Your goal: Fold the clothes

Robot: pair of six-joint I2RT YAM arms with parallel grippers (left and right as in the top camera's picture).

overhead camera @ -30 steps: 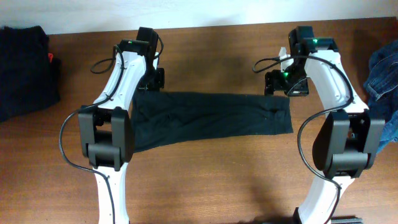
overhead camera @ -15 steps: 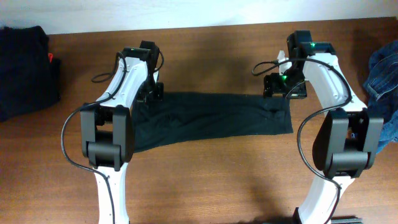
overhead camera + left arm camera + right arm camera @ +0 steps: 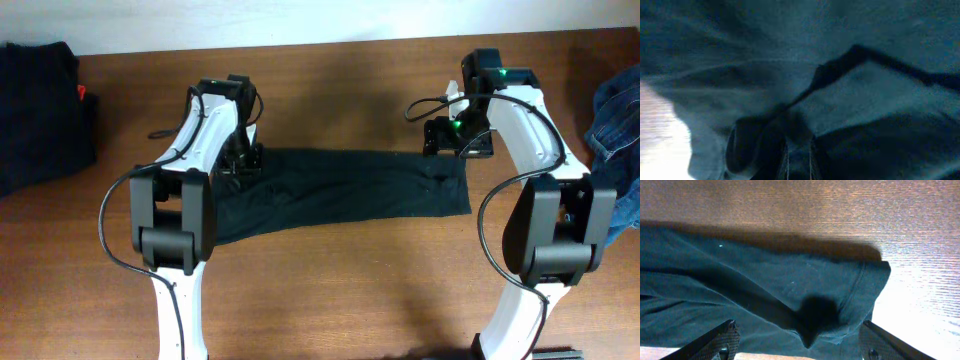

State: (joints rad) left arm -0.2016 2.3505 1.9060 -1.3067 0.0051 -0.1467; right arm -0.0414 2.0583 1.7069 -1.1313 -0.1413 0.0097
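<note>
- Overhead view: black T-shirt [image 3: 340, 190] spread as a long, narrow band across the middle of the wooden surface [image 3: 330, 290]. No sleeves standing out, so apparently folded lengthwise already.
- Left end effector [image 3: 243, 160]: down on the band's left end, near its far edge. Left wrist view filled with dark, creased cloth at very close range. Fingers dim but shut, apparently clenched on the cloth.
- Right end effector [image 3: 458, 140]: poised over the band's far right corner. Fingers [image 3: 722, 340] spread wide on either side of the hemmed corner in the right wrist view, released and grasping nothing.
- Dark heap of clothes [image 3: 40, 110] at the surface's left edge and blue denim garment [image 3: 615, 120] at its right edge, both well apart from the band. Cannot tell whether either is folded.
- Progress, as a judgement: roughly midway on this garment. Lengthwise narrowing done; crosswise folds left to shorten the band into a compact packet. Far corners the likely next grasp. Denim apparently waiting its turn.
</note>
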